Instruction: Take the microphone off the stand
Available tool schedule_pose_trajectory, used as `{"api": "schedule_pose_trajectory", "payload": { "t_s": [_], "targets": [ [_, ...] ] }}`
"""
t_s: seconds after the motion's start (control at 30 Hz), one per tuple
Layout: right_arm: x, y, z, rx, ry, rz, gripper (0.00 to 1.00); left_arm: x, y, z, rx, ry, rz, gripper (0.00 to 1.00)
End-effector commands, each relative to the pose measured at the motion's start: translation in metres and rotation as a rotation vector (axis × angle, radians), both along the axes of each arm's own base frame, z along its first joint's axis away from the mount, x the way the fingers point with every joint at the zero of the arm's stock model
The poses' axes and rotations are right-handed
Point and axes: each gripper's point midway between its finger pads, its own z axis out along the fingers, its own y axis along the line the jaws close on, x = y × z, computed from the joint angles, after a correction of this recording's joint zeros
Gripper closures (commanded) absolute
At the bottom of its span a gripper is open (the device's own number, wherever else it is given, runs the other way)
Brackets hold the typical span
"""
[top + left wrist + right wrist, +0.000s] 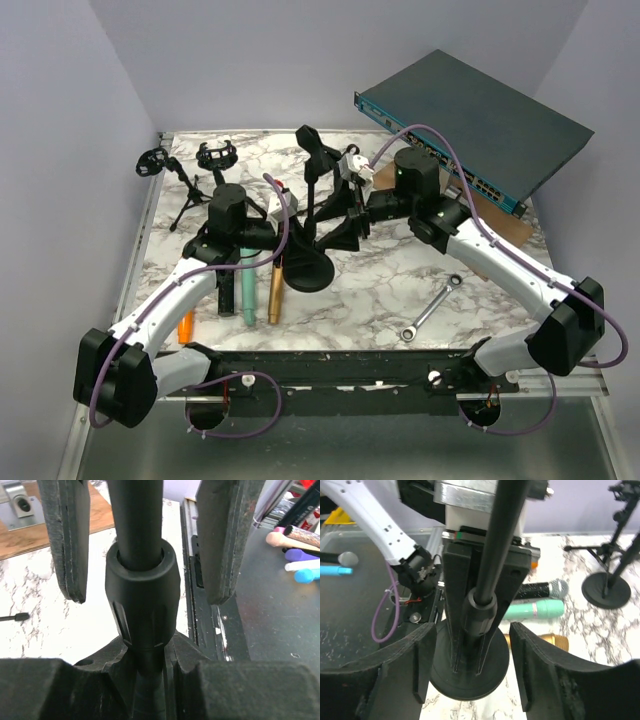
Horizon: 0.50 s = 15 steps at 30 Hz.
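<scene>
1. Top external view: the microphone stand [305,272] is held with its round base above the marble bench [390,290], between the two arms. The black microphone [312,143] sits tilted at the top of the pole, in its holder. The left claw [298,238] reaches the pole from the left and the right claw [345,222] is just beside it on the right. Loose microphones [262,290] lie side by side near the left arm, and a wrench [430,310] lies near the right arm. Two small tripod stands [200,175] are at the rear left. A network switch [470,120] leans at the rear right.
2. Left wrist view: the left claw [145,595] is closed about the microphone stand [142,600]. The pole is nipped low between the fingers [65,540], just under its collar, with slim gaps at the tips.
3. Right wrist view: the right claw [472,630] is spread wide and grips nothing. The microphone stand [470,670] rises between its fingers [405,670], apart from both. The microphone is out of frame.
</scene>
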Motion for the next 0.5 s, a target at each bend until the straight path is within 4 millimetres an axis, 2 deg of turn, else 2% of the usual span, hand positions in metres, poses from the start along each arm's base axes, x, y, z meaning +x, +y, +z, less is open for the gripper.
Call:
{"api": "schedule_pose_trajectory", "payload": {
  "t_s": [0.0,0.1,0.2,0.3,0.47],
  "targets": [
    [0.024,-0.002,0.010,0.024,0.042,-0.183,0.32,0.022,0.001,0.026,-0.015,-0.087,0.118,1.00],
    [0.034,0.000,0.022,0.061,0.143,-0.270,0.26,0.040,0.002,0.027,0.002,-0.083,0.231,1.00],
    [0.055,0.001,0.025,0.080,0.215,-0.397,0.26,0.052,0.003,0.028,0.023,-0.087,0.316,1.00],
    [0.069,0.003,0.021,0.071,0.256,-0.461,0.29,0.054,0.001,0.029,0.032,-0.098,0.351,1.00],
    [0.074,0.009,0.007,0.062,0.305,-0.464,0.34,0.055,-0.002,0.030,0.043,-0.106,0.378,1.00]
  ]
}}
